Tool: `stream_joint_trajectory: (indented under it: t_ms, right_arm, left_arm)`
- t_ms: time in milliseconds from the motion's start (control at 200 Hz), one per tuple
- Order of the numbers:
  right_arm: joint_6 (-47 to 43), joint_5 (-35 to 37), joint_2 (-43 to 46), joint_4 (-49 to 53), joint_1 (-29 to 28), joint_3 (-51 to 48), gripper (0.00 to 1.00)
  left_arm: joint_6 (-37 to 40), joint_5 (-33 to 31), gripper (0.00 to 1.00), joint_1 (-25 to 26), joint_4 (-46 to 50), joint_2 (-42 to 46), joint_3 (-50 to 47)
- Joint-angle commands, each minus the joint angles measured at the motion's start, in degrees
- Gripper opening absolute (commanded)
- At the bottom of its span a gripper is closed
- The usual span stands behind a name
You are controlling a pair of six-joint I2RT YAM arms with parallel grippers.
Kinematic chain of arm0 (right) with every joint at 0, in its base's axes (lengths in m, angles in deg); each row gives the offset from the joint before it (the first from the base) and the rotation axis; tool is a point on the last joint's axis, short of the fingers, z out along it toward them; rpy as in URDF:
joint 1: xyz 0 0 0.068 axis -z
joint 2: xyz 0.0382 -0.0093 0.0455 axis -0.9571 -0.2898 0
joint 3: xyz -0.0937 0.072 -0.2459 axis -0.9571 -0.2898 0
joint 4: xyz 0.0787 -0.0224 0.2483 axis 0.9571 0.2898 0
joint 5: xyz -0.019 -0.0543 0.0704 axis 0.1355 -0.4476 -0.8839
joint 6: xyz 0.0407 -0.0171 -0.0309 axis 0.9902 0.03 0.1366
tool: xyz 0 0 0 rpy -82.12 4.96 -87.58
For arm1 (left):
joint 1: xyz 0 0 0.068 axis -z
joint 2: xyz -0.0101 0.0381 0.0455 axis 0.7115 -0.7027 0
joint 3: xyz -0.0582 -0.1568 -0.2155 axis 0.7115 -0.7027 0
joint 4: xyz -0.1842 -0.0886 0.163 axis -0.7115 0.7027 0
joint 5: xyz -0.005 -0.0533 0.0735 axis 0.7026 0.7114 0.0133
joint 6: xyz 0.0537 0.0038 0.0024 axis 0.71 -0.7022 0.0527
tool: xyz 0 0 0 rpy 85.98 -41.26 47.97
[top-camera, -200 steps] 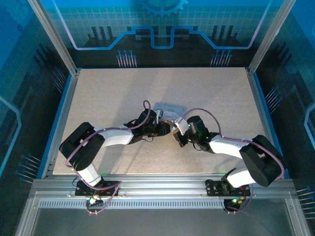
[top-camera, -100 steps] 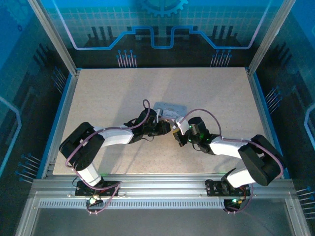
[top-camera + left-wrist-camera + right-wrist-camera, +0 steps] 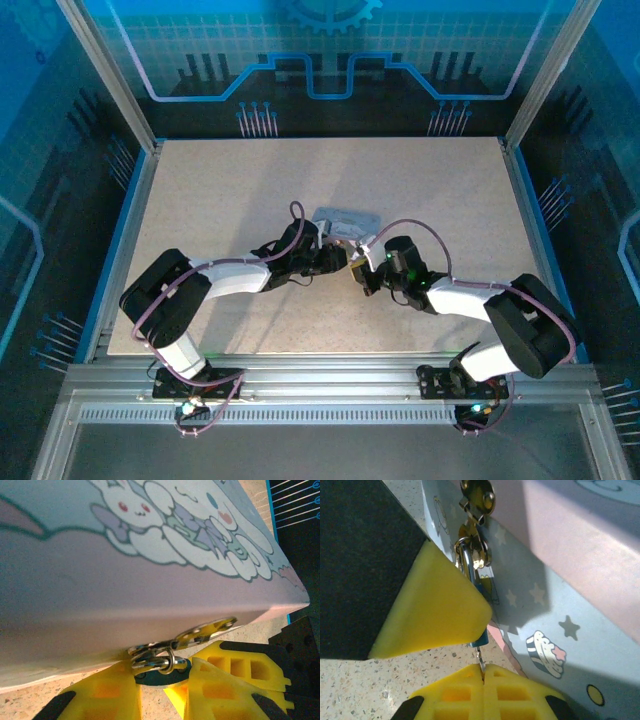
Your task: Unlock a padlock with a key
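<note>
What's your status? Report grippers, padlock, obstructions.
Left gripper clamps padlock, hung on tin hasp. Right gripper pinches key, tip at padlock's base. Nothing blocking.

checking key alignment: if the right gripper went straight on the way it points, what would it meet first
The padlock, just beyond the key pinched in the right gripper; the key's tip seems to touch its underside, though depth is unclear.

Fingers (image 3: 455, 695) pressed together pinch the key (image 3: 480, 657), its tip meeting the padlock (image 3: 470, 565) hanging on the tin (image 3: 560, 605) above the speckled surface (image 3: 350, 690).
</note>
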Motion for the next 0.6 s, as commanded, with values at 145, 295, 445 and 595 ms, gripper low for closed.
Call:
stream_joint_trajectory:
  t_ms: [145, 295, 445, 595]
  right_arm:
    - [1.5, -3.1, 3.6, -10.4, 1.0, 0.6, 0.00]
    - [1.8, -3.2, 4.9, -10.5, 1.5, 0.0, 0.00]
    - [1.9, -3.2, 6.6, -10.2, 2.1, -0.8, 0.00]
    - [2.0, -2.9, 7.4, -9.1, 2.5, -1.6, 0.00]
  left_arm:
    - [-0.5, 2.9, 0.11, 2.3, -0.4, 1.2, 1.6]
    - [-1.1, 3.1, 0.11, 3.2, -0.7, 0.9, 1.6]
    - [-1.4, 3.1, 0.11, 3.4, -0.9, 0.8, 1.5]
    - [-1.5, 3.1, 0.11, 3.4, -1.6, 0.7, 1.3]
